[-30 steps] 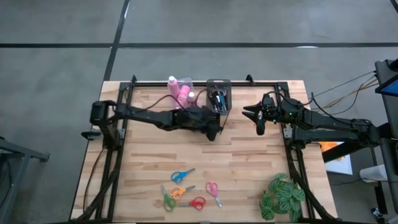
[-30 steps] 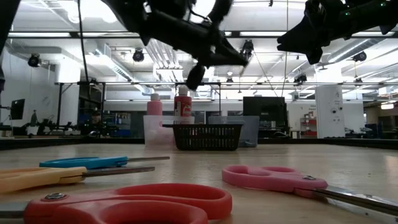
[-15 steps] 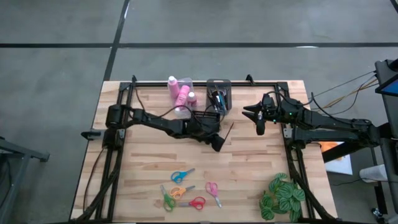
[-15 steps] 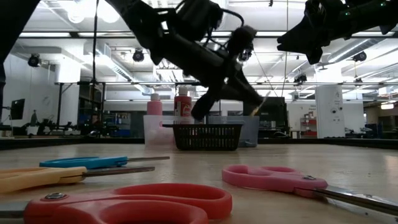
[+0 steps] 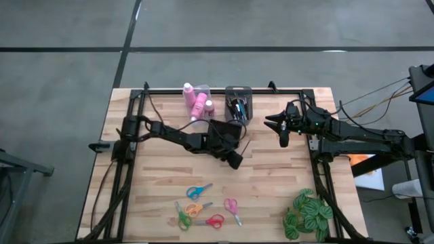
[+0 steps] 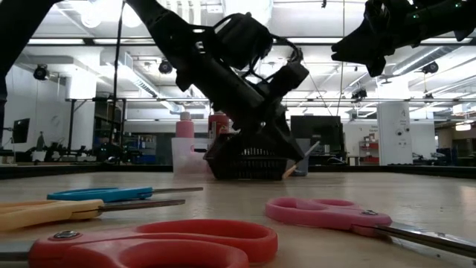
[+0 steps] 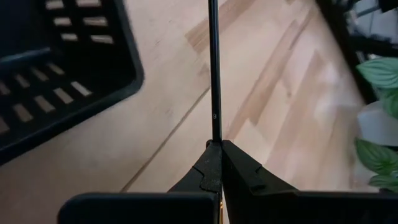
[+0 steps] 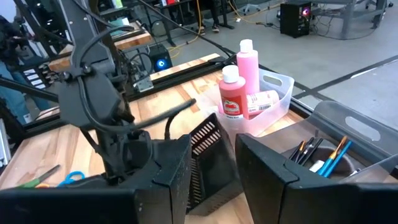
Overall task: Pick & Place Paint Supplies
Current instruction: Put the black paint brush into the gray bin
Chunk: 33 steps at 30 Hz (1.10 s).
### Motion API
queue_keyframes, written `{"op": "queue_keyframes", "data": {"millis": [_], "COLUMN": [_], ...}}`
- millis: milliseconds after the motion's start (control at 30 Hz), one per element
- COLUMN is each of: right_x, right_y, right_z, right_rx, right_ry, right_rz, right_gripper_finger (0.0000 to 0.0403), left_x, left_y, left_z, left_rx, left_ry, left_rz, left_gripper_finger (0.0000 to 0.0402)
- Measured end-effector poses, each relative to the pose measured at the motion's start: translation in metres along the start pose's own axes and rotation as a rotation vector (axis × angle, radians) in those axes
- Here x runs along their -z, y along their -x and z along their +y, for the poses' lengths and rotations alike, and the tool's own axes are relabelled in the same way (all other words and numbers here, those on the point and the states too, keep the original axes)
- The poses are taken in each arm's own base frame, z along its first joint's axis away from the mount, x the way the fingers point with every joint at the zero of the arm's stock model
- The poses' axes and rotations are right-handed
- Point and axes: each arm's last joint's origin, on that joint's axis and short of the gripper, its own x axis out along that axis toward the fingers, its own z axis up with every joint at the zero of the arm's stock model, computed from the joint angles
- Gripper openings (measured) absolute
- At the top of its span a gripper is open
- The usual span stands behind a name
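Paintbrush: thin black paintbrush (image 7: 214, 74) we pinch in our closed left gripper (image 7: 219, 152), low beside the black mesh basket (image 7: 56, 81), likely for binning.
Right gripper (image 8: 211, 163): parted, empty, waiting.

The table (image 5: 271, 183) is pale wood in narrow planks with a smooth, faintly satin face, framed by matt black metal rails (image 5: 224, 90). The 3 pink bottles (image 8: 239, 87) look like glossy plastic with white plastic caps and stand in a clear, shiny plastic bin (image 8: 280, 93), beside a matt black plastic basket (image 6: 249, 162) with a slotted wall. The scissors (image 6: 149, 240) have smooth, glossy plastic handles and dull grey metal blades, the paintbrush (image 7: 214, 68) in the left gripper (image 7: 217, 149) has a thin, smooth black handle, and both arms look matt black.
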Motion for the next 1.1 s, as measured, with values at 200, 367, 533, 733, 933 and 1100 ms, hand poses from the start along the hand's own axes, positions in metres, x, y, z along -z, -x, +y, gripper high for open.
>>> {"op": "queue_keyframes", "data": {"millis": [200, 367, 533, 733, 933, 1100], "right_x": [0.0, 0.0, 0.0, 0.0, 0.0, 0.0], "right_y": [0.0, 0.0, 0.0, 0.0, 0.0, 0.0], "right_z": [0.0, 0.0, 0.0, 0.0, 0.0, 0.0], "right_rx": [0.0, 0.0, 0.0, 0.0, 0.0, 0.0], "right_ry": [0.0, 0.0, 0.0, 0.0, 0.0, 0.0], "right_rz": [0.0, 0.0, 0.0, 0.0, 0.0, 0.0], "right_gripper_finger": [0.0124, 0.0124, 0.0124, 0.0124, 0.0124, 0.0124], "left_x": [0.002, 0.0, -0.01, -0.015, 0.0, 0.005], "left_y": [-0.001, 0.002, 0.018, 0.035, 0.036, 0.035], "left_z": [0.003, 0.0, -0.014, -0.026, -0.036, -0.038], "left_rx": [-0.028, -0.019, 0.033, 0.065, 0.048, 0.023], "left_ry": [0.003, 0.002, -0.019, -0.022, 0.059, 0.094], "left_rz": [0.023, 0.015, -0.03, -0.053, -0.031, -0.055], "left_gripper_finger": [0.0005, 0.0005, 0.0005, 0.0005, 0.0005, 0.0005]}}
